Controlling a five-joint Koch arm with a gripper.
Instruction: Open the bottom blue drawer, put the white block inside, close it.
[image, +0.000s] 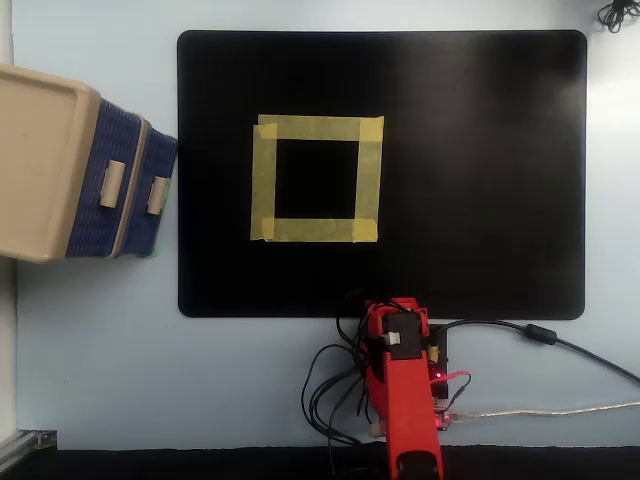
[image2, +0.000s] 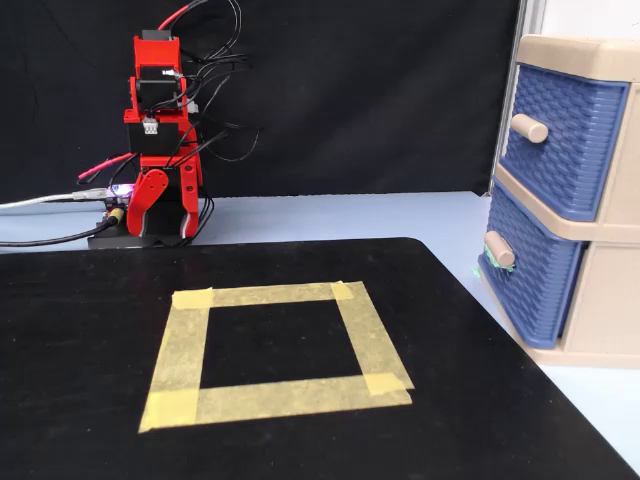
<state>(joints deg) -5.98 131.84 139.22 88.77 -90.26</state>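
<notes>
The bottom blue drawer (image2: 535, 285) sits in the beige cabinet (image2: 600, 300) at the right of the fixed view; its beige handle (image2: 498, 250) faces the mat. From overhead the bottom blue drawer (image: 150, 195) lies at the left, its front a little further out than the upper drawer (image: 105, 180). The white block is not in view. My red arm (image: 405, 400) is folded back over its base, far from the cabinet. My gripper (image2: 163, 228) hangs down in front of the base, its two fingers (image2: 143, 203) apart with nothing between them.
A black mat (image: 480, 170) covers the table, with a yellow tape square (image: 316, 178) on its left half. Cables (image: 540, 335) run from the arm's base to the right. A black curtain (image2: 350, 90) stands behind the arm.
</notes>
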